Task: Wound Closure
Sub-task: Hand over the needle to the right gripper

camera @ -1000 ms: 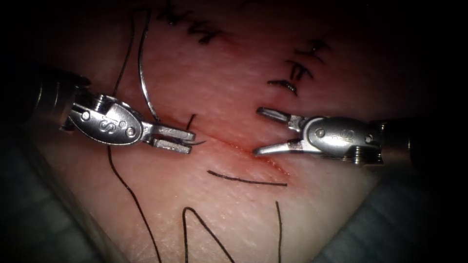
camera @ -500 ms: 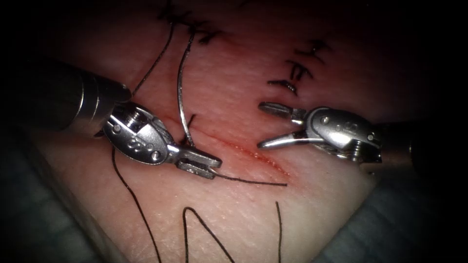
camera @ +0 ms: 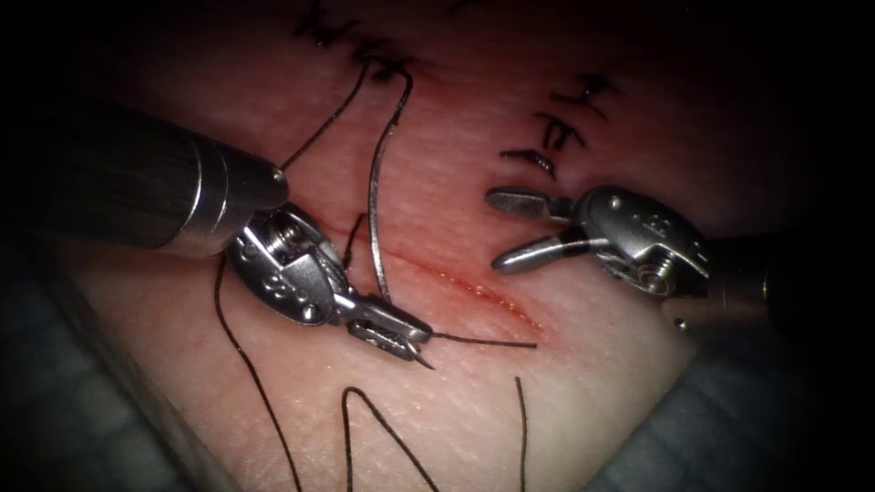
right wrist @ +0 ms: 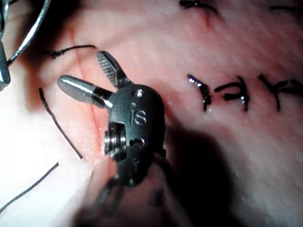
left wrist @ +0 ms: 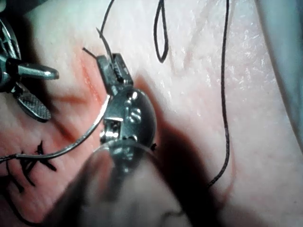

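Left tool clamped on needle close to its sharp end; point pokes out past the jaws toward 4 o'clock, free of tissue. Needle body arcs from the jaws toward 12 o'clock, lying above the surface just left of the cut. Thread joins the needle's blunt end near old stitches at 12 o'clock, then runs down toward 7 o'clock past the left shaft. Right tool at 3 o'clock, jaws spread wide, holding nothing, hovering over the right end of the cut. Red fluid along the cut. Loose cut thread ends at 6 o'clock on the tissue.

Left wrist view: same needle clamped. Right wrist view: jaws apart, empty.
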Motion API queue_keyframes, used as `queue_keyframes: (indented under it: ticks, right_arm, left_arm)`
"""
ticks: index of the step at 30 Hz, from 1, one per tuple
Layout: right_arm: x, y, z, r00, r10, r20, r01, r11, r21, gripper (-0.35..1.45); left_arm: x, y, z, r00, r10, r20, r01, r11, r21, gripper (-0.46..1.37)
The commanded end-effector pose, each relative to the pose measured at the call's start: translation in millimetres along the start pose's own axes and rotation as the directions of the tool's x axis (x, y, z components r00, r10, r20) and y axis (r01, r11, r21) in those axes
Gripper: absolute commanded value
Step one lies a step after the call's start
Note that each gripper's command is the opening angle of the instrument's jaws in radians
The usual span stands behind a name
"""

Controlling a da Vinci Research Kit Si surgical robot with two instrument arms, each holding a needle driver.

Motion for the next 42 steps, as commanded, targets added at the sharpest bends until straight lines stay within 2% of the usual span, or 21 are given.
queue_keyframes:
  ticks: [1,11,17,21,24,33,42]
  right_arm:
    - [0.2,-0.1,0.2,1.000,0.029,0.001,-0.029,0.999,0.016,0.79]
    - [0.9,-1.0,0.2,0.990,0.137,-0.022,-0.136,0.990,0.048,0.69]
    - [2.7,-2.0,0.5,0.985,0.158,-0.062,-0.155,0.986,0.057,0.73]
    - [4.3,-2.7,1.4,0.974,0.213,-0.071,-0.210,0.976,0.053,0.74]
    - [4.8,-3.1,2.0,0.972,0.223,-0.074,-0.220,0.974,0.052,0.81]
    - [5.0,-3.4,3.8,0.958,0.275,-0.080,-0.271,0.961,0.051,0.86]
    - [5.1,-3.8,4.8,0.951,0.297,-0.088,-0.293,0.955,0.054,0.79]
  left_arm:
    - [0.1,-0.2,0.3,0.999,0.032,0.006,-0.032,0.999,0.001,-0.35]
    - [0.6,-0.4,1.2,0.994,0.110,0.003,-0.110,0.994,-0.005,-0.35]
    - [1.1,-0.5,1.8,0.990,0.140,0.003,-0.140,0.990,-0.007,-0.35]
    - [1.3,-0.7,2.4,0.986,0.168,0.007,-0.168,0.986,-0.007,-0.35]
    - [1.5,-0.9,2.7,0.984,0.178,0.007,-0.178,0.984,-0.007,-0.35]
    - [2.4,-1.6,3.0,0.979,0.202,0.010,-0.201,0.979,-0.006,-0.35]
    - [3.0,-1.8,3.2,0.979,0.206,0.008,-0.206,0.979,-0.006,-0.35]
